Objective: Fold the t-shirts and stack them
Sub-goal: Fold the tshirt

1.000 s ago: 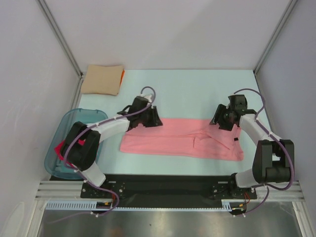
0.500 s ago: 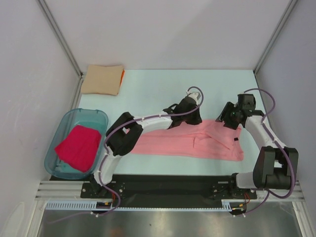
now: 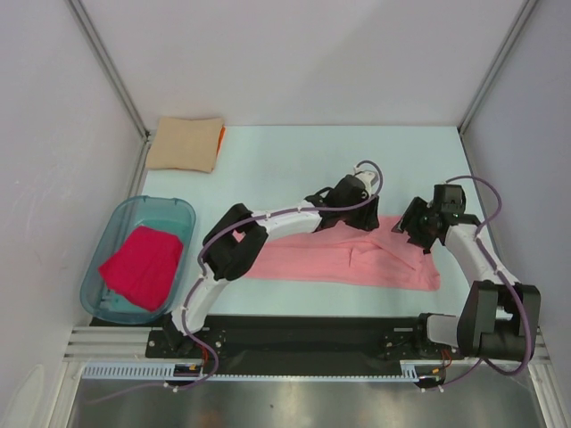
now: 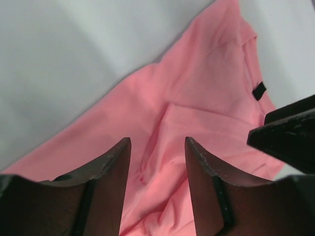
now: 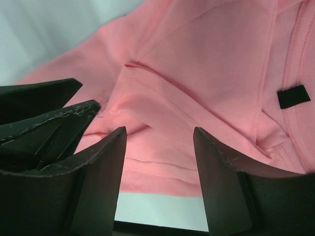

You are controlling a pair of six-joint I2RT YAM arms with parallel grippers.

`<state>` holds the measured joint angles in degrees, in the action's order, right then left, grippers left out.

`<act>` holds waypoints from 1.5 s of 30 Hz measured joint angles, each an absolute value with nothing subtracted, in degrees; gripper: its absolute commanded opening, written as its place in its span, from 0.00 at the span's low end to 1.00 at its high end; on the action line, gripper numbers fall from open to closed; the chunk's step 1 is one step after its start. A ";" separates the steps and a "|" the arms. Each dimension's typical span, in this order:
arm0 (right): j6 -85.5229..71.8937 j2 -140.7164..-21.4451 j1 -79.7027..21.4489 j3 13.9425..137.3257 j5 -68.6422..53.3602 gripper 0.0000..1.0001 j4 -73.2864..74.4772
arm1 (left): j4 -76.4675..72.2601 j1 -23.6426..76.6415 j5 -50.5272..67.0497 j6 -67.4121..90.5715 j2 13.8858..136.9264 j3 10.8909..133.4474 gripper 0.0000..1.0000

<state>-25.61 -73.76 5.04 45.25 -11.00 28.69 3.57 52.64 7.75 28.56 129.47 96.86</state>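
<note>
A salmon-pink t-shirt lies as a long band across the near table, with its small dark label near the right end. My left gripper reaches across to the band's far edge, right of middle. It is open over rumpled pink cloth and holds nothing. My right gripper is open just above the shirt's right part, beside the label. The left fingers show close by. A tan shirt lies folded at the back left with an orange edge under it. A crimson-pink shirt lies in the tub.
The translucent teal tub stands at the near left beside the left arm's base. White walls close the back and both sides. Bare light table lies behind the pink shirt.
My left gripper has swept from the shirt's left end to right of its middle, uncovering the tub. My right gripper has shifted slightly right and nearer.
</note>
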 measured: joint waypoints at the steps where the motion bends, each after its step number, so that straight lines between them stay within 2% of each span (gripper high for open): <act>1: -25.96 -72.64 5.21 45.01 -11.00 0.62 28.80 | 4.14 53.01 7.79 27.70 130.23 98.59 0.53; 7: -26.74 -65.06 6.15 44.84 -10.98 0.62 29.12 | 4.84 54.28 8.03 25.39 134.34 104.79 0.52; 16: -25.63 -61.30 10.41 44.84 -11.94 0.62 30.44 | 8.75 55.05 8.14 25.30 140.79 111.87 0.41; 19: -25.32 -61.12 10.90 44.80 -12.56 0.62 30.65 | 9.43 55.35 8.14 25.26 141.14 112.46 0.29; 20: -25.23 -61.12 10.90 44.69 -12.64 0.62 30.65 | 9.63 55.40 8.10 25.30 141.14 112.53 0.17; 21: -25.21 -61.12 10.90 44.51 -12.78 0.62 30.65 | 9.76 55.48 7.99 25.39 141.14 112.60 0.12; 23: -25.19 -61.12 10.87 43.92 -12.84 0.62 30.65 | 9.87 55.55 7.44 24.91 141.14 112.64 0.05; 26: -25.19 -61.21 10.90 43.07 -12.73 0.62 31.03 | 9.91 55.57 6.02 24.86 141.03 112.40 0.00; 35: -26.00 -64.58 10.98 41.15 -9.87 0.64 31.44 | 7.75 55.20 1.74 27.05 134.93 103.96 0.00; 45: -26.22 -69.08 12.84 41.06 -6.46 0.66 31.05 | 3.81 52.73 2.85 32.40 132.88 99.07 0.00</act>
